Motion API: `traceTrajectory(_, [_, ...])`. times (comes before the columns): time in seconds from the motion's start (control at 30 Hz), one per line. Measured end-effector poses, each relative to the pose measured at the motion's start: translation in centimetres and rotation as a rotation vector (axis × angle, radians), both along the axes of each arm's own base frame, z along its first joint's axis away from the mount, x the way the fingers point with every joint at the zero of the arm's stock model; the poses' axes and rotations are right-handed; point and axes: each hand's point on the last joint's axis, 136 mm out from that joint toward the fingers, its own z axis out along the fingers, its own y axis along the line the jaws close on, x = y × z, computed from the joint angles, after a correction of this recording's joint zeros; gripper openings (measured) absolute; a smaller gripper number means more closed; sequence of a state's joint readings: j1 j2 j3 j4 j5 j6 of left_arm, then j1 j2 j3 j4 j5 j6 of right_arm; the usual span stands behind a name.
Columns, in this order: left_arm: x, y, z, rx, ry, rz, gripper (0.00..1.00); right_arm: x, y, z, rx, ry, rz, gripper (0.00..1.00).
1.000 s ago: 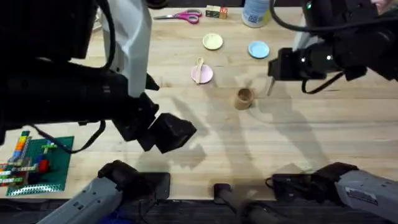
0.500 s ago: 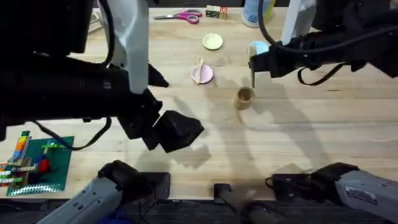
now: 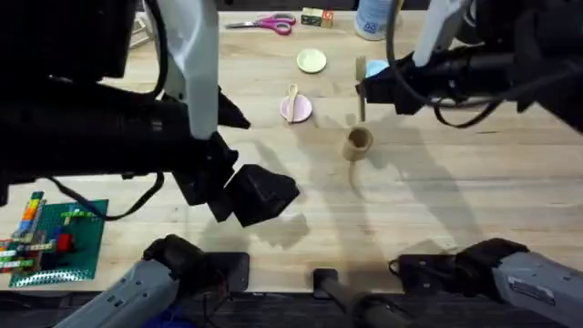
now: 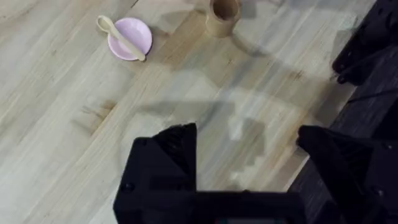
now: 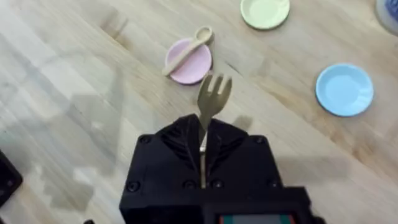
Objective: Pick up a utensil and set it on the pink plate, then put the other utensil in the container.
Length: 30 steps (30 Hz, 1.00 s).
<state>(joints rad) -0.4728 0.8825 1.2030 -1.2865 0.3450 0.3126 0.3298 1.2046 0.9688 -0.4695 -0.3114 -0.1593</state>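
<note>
Right gripper shifted left, fork above cup.

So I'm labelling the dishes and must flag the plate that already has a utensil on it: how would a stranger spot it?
Start at the white bottle on the table's far edge. Three small plates sit nearer; the pink plate is leftmost, with a wooden spoon across it.

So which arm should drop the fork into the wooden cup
Right. Its end effector is already shut on the fork, near the wooden cup. The left end effector is open, lower left of it.
</note>
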Motion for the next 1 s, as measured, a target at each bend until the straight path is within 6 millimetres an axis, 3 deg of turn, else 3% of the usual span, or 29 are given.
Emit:
traceTrajectory(0.2, [0.0,0.0,0.0,0.004,-0.007,-0.01,0.993,-0.2,-0.4,1.0,0.035,-0.104,0.005,0.035])
traceTrajectory(0.37, [0.0,0.0,0.0,0.007,-0.013,-0.018,0.993,-0.8,-0.6,1.2,0.071,-0.122,0.111,0.035])
traceTrajectory(0.7, [-0.2,0.1,-0.1,0.024,-0.022,-0.046,0.993,-3.3,-3.8,2.6,0.394,-0.17,0.296,0.035])
traceTrajectory(1.0, [-0.2,0.1,-0.2,0.029,-0.03,-0.058,0.994,-6.2,-2.8,3.1,0.466,-0.354,0.526,0.034])
